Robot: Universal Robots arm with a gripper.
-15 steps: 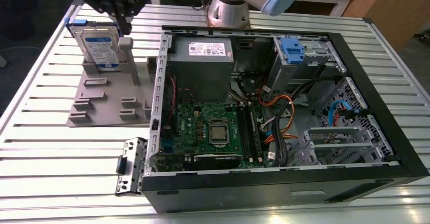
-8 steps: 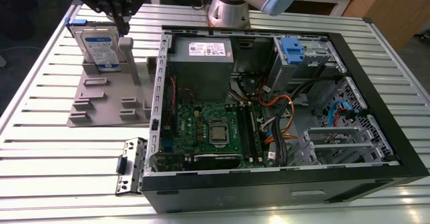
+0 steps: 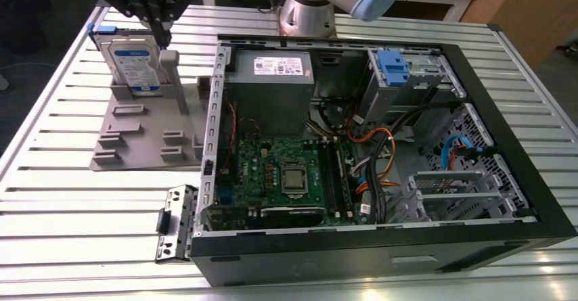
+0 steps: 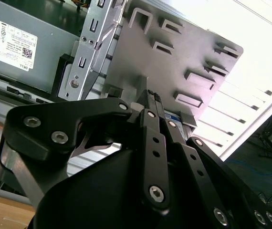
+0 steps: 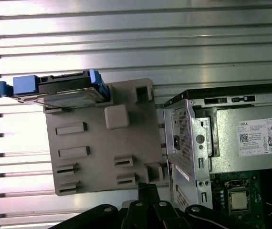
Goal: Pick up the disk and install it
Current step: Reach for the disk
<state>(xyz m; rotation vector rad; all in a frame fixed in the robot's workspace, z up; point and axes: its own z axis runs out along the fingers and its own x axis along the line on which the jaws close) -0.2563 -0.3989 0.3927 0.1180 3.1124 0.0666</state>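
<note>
The disk stands on edge in a slot at the back of a grey holder plate, at the exterior view's left. It is silver with a white-and-blue label and a blue carrier bracket. In the first wrist view the disk is seen edge-on at the plate's far end. My gripper hangs just above the disk's edge nearest the computer, over a grey post. Its black fingers meet at the tips, shut on nothing, in both wrist views.
An open computer case lies on the slatted metal table at the exterior view's right of the holder. Inside are a blue-fronted grey drive cage, a grey power supply, a green motherboard and cables. A loose metal bracket lies near the case's front corner.
</note>
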